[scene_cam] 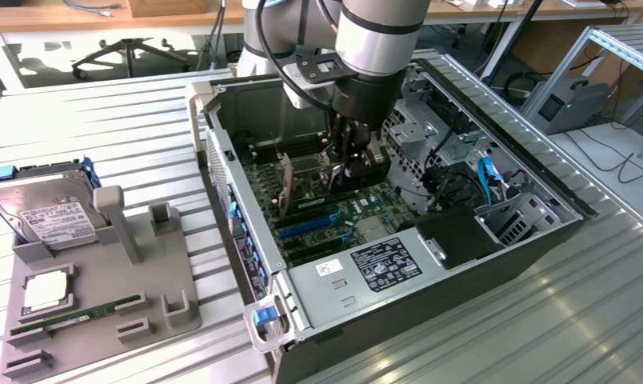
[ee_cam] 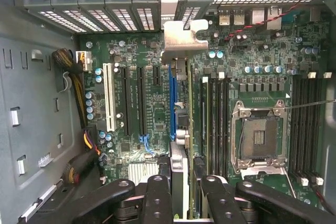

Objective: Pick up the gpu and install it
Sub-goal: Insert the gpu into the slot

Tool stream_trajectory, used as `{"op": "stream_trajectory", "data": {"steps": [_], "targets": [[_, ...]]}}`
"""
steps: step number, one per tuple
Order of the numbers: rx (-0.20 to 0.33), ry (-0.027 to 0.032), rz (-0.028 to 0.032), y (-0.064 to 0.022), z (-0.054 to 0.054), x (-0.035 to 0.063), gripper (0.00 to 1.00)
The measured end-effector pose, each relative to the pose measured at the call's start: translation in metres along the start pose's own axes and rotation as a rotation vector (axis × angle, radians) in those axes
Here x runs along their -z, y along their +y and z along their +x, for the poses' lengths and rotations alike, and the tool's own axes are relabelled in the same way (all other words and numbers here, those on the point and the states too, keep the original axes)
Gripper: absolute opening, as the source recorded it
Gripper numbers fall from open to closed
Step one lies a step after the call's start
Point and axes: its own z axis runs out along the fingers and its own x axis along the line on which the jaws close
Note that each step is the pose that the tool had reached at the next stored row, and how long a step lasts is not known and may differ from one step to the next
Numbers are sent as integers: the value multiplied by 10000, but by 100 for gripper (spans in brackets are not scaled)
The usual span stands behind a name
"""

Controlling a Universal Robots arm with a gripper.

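The gripper (ee_cam: 181, 192) pinched the gpu (ee_cam: 178, 129), a thin dark card seen edge-on with a silver bracket (ee_cam: 184, 38) at its far end. It stood upright just below the gripper, over the motherboard (ee_cam: 152, 103), with case walls (scene_cam: 220, 152) close on both sides.

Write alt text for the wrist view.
The gripper holds the gpu edge-on over the motherboard inside an open computer case, its silver bracket by the rear slot covers. An empty CPU socket lies beside it.

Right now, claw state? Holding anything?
Claw: closed on the gpu, which it holds edge-on above the motherboard slots inside the case.
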Motion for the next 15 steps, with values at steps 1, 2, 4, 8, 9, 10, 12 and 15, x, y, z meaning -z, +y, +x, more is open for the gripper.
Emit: {"op": "stream_trajectory", "data": {"steps": [1,2,4,8,9,10,12,15], "targets": [[0,-1,0,3,0,-3,27],[0,0,0,6,0,-5,27],[0,0,0,17,1,-10,27],[0,1,0,53,2,-24,27],[0,1,0,64,2,-31,27],[1,2,0,72,3,-36,27],[0,2,0,85,3,-47,27],[-1,3,0,97,4,-61,27]]}}
